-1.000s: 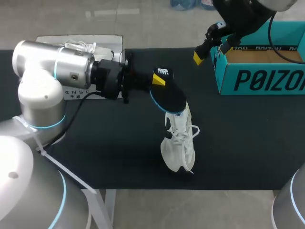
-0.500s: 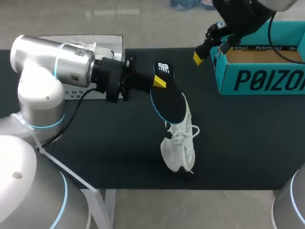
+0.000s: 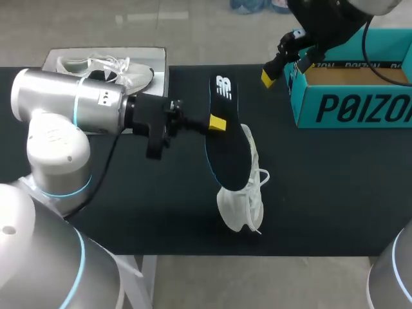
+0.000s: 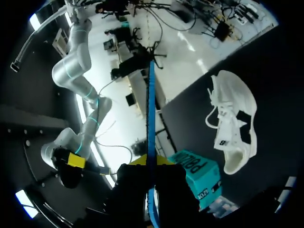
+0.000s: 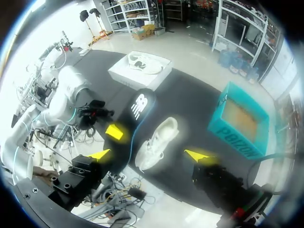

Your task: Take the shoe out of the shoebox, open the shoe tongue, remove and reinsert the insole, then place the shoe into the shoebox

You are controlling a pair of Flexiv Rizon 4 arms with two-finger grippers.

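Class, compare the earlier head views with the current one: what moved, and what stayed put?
The left gripper, still shut on the black insole, turned it so that more of its length shows above the white shoe. The left arm shifted, uncovering a second shoe beyond it. The white shoe, the shoebox and the open right gripper stayed put.

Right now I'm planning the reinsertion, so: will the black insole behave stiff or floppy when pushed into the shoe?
Probably light and bendy: edge-on, the insole looks thin. Yet held only by the left gripper, it looks nearly straight, so likely springy rather than limp. Its end may buckle against the shoe.
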